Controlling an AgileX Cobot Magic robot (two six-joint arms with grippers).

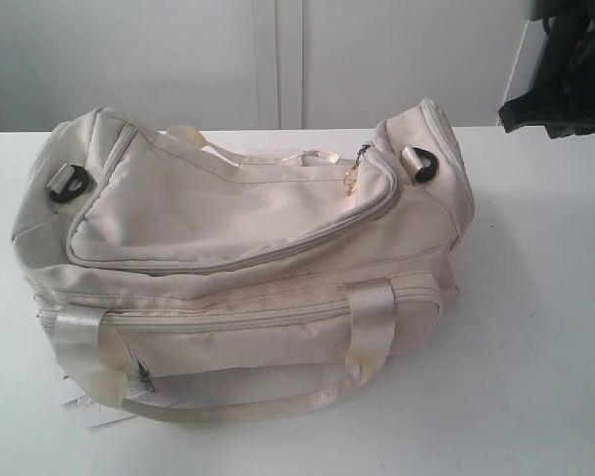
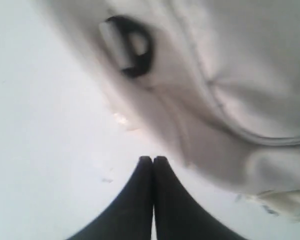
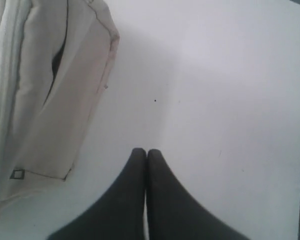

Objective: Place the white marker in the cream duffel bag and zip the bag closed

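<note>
Left gripper [image 2: 153,160]: black tapered fingers pressed together, nothing between them, hanging over the white table [image 1: 535,347] just beside the bag's end, not touching it. Right gripper [image 3: 146,151]: same, jaws together and empty, over bare tabletop w/ the bag's other end off to one side, apart from it. Both seem parked clear of the bag, prob. because nothing is left to hold or pull. The large soft cream fabric duffel bag [image 1: 238,248] lies lengthwise mid-table, slightly slumped. It has a black D-ring [image 1: 67,182] at each end, and the left wrist cam sees one close up, blurred. A shiny cream strap handle [image 1: 367,332] droops over the near side and a 2nd one lies across the top. The curved top zipper reads as shut along its visible run, w/ the small gold charm [image 1: 352,183] at the right end, next to that D-ring. A white paper tag [image 1: 89,407] pokes out under the near left corner. The slim white marker isn't visible in any view. It isn't on the visible tabletop, so it's likely inside the bag, but I can't confirm.
</note>
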